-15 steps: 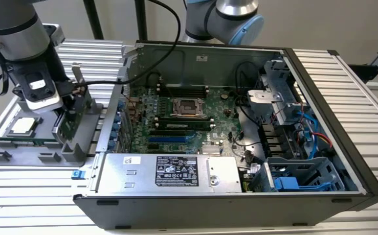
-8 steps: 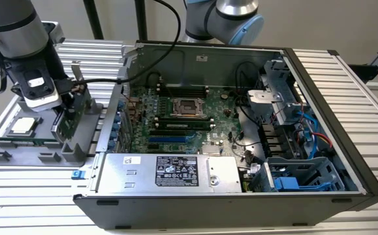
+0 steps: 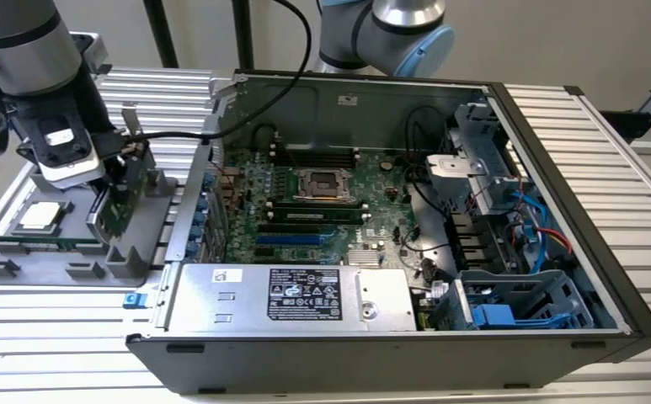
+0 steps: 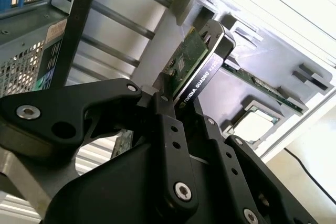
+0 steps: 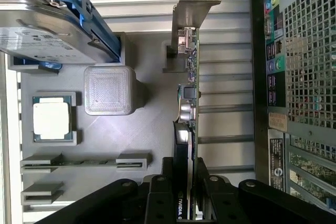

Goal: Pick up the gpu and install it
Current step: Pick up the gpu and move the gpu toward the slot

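The pincer [image 5: 186, 184] is clenched on the gpu [image 5: 189, 98]. In both wrist views its black fingers [image 4: 164, 111] press against the card's two flat faces, with the dark cooler edge caught between them.

The card is held upright above the grey parts tray [image 3: 33, 273]. The tray lies on the bench [image 3: 56, 337] towards the end at the exterior view's left, just beside the open computer case [image 3: 359, 358]. From how it hangs, the card looks lifted out of its holder.

In the first wrist view the card is seen edge-on, as a thin blade running straight away from the fingers. Its silver bracket [image 5: 191, 3] is at the far end, clear of an upright post of the tray. The card's long axis therefore runs between the fingers rather than across them, roughly parallel to the case's near side wall. The grip falls on the cooler part, well short of the bracket.

A hard drive [image 5: 42, 30] with blue tabs and a processor [image 5: 51, 119] sit in pockets of the tray, on the side of the card away from the case.

The motherboard [image 3: 381, 219] lies flat inside the case, towards the exterior view's right of the held card, with the case wall between them.
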Controlling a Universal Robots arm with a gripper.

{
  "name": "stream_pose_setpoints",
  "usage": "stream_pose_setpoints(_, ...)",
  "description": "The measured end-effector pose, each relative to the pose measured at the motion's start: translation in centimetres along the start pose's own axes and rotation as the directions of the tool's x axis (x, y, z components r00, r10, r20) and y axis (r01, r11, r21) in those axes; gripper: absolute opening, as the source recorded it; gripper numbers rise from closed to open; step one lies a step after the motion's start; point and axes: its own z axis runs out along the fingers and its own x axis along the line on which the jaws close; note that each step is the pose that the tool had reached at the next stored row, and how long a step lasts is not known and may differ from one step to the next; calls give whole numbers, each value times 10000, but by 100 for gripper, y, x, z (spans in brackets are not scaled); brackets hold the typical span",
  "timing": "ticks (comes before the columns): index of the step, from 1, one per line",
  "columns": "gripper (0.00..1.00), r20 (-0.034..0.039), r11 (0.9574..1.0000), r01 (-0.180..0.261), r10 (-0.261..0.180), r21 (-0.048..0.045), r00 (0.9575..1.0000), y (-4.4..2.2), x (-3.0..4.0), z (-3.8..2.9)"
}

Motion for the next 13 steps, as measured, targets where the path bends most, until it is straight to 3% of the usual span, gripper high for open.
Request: stream_pose_setpoints(13,0,-2,10000,0,0,1,10000,2,0,-34)
